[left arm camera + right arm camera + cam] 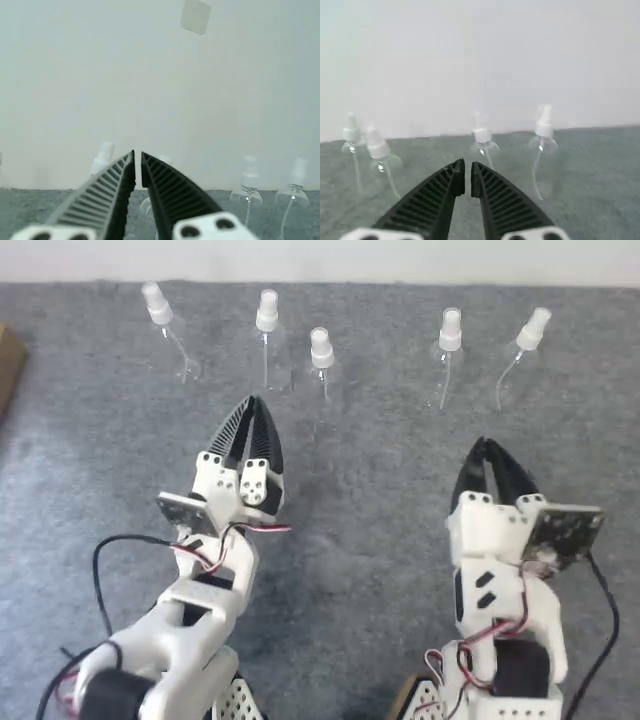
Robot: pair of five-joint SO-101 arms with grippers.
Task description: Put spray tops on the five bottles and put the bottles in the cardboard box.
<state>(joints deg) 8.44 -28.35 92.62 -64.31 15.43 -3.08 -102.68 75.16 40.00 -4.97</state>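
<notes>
My left claw (252,405) and right claw (487,445) sat nearly shut, empty. Five bottles (325,380) lined the tabletop's (380,500) far edge, tops (321,343) on, seemingly awaiting boxing.

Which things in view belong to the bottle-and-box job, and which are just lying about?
Job: five spray-topped clear bottles in a row; cardboard box at the high view's edge; left gripper and right gripper, both shut.
Lying about: grey carpet; white square plate on the wall.
</notes>
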